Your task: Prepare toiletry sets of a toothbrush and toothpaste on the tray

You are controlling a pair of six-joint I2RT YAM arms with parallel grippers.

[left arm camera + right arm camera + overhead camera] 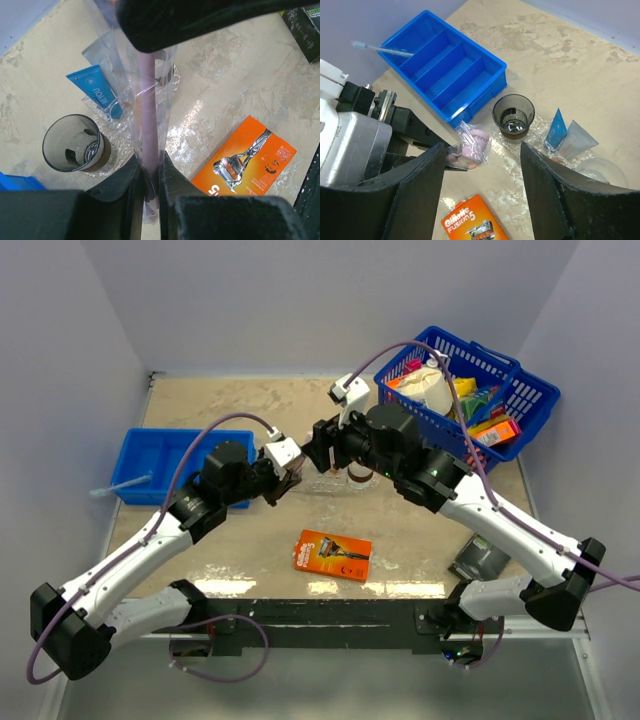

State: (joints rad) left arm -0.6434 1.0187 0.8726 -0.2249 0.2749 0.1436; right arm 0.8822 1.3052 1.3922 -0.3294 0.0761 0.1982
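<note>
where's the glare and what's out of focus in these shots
Left wrist: glare on the beige tabletop beside the flat orange razor pack; left gripper blurred. Right wrist: right gripper soft, blue plastic compartment bin sharp. Top external: all sharp.

A: Rectangular plastic compartment bin (480, 95), we log solid blue; wire basket (530, 412) blue too.
B: Agreed. Flat cardboard razor pack (245, 160): we see orange, white lettering, grey razor picture.
A: Small flat toothpaste tube (95, 89), blue with white print; second tube (577, 137) we call pale grey-white.
B: Translucent plastic cup (75, 142), smoky brown. Slim toothbrush (146, 100) in clear wrapper, dusty pink. Tabletop (250, 400) we mark beige, marbled with paler blotches.
</note>
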